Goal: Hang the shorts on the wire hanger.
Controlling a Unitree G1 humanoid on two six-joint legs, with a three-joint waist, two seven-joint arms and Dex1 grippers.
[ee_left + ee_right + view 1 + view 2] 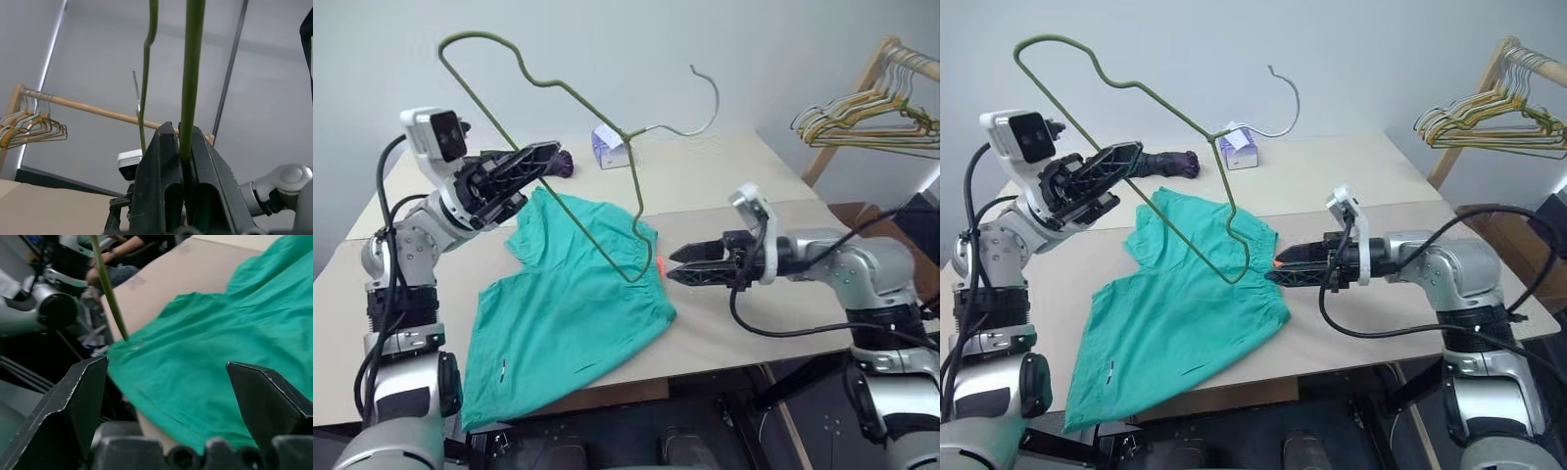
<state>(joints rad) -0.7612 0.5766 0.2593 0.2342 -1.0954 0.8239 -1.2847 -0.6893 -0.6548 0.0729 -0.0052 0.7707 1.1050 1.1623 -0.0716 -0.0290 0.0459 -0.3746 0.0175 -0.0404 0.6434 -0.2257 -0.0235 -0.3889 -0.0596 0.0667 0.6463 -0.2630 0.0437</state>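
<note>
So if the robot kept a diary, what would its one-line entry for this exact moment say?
left gripper: shut on wire hanger, held up | right gripper: open beside waistband | shorts: flat on table, not hung

1. Silver-grey metallic shells are covering both arms, with black bands showing at the joints.
2. Black cables are looping along the left arm (406, 284) and the right arm (862, 264).
3. A white camera block is sitting on each wrist.
4. Black ribbed fingers (524, 166) are ending each arm.
</note>
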